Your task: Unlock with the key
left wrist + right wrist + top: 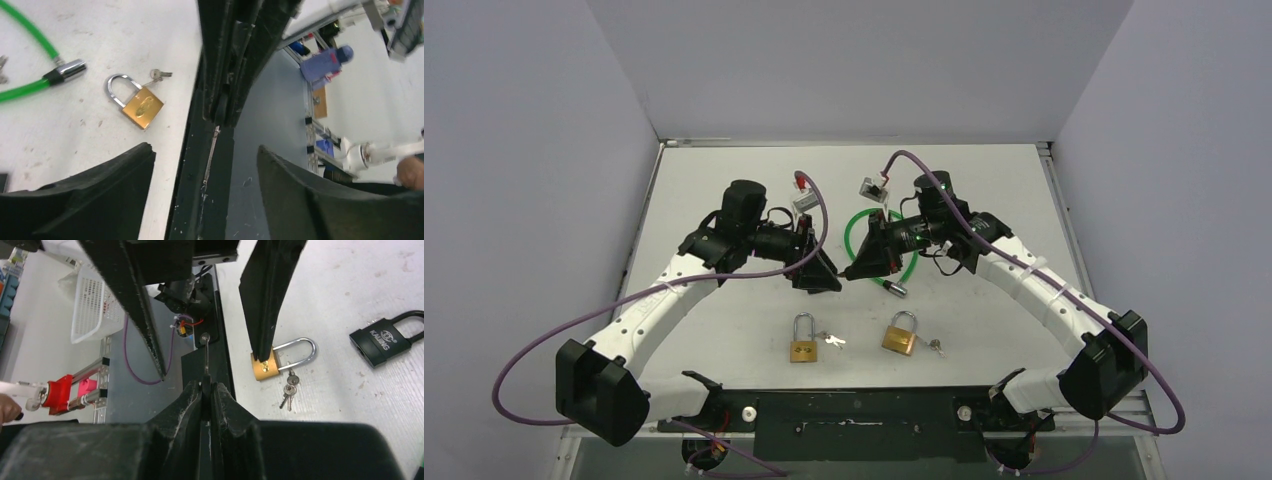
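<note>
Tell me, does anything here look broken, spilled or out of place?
Nothing stands out. The left brass padlock and right brass padlock lie flat, shackles closed, with keys beside them; a green cable lock lies nearby. The right gripper pinches a thin metal piece, apparently a key.

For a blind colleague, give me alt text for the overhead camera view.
Two robot arms reach inward over a white table, the left gripper and right gripper almost meeting mid-table. Two brass padlocks with keys lie nearer the bases; a green cable lock lies under the right gripper.
</note>
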You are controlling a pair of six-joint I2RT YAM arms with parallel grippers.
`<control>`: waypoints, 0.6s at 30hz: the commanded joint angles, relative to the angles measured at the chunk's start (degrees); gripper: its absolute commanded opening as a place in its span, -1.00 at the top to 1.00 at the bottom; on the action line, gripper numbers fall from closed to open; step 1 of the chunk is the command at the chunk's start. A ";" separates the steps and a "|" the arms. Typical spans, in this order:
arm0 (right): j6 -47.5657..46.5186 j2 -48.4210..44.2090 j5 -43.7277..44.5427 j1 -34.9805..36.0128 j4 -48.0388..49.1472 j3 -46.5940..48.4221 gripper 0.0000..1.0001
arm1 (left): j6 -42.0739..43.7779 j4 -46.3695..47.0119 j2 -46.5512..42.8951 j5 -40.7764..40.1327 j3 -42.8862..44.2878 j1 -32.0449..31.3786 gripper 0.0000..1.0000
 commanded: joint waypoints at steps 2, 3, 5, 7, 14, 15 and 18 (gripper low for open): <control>2.78 -2.91 8.18 -2.36 5.77 -3.46 1.00 | -4.83 3.89 -3.52 -27.68 -0.50 0.31 -0.67; 3.08 -3.39 11.37 -2.82 5.88 -4.43 1.00 | -7.34 3.93 -4.05 -37.73 -1.60 0.28 -0.70; 3.81 -4.24 19.21 -3.20 5.60 -6.44 1.00 | -11.31 2.79 -4.24 -53.51 -3.82 0.59 -0.71; 5.10 -4.80 28.69 -3.32 5.78 -8.90 1.00 | -15.24 1.69 -3.07 -62.39 -5.56 0.49 -0.72; 12.22 -7.05 46.33 -3.31 8.20 -17.36 1.00 | -25.81 2.25 4.56 -74.96 -6.46 -3.44 -0.68; 12.94 -7.51 46.88 -3.24 8.97 -18.56 1.00 | -27.45 1.15 6.67 -76.05 -5.65 -3.63 -0.66; 15.55 -9.03 48.14 -3.27 11.00 -22.21 1.00 | -30.65 -0.13 12.18 -77.81 -3.42 -4.87 -0.66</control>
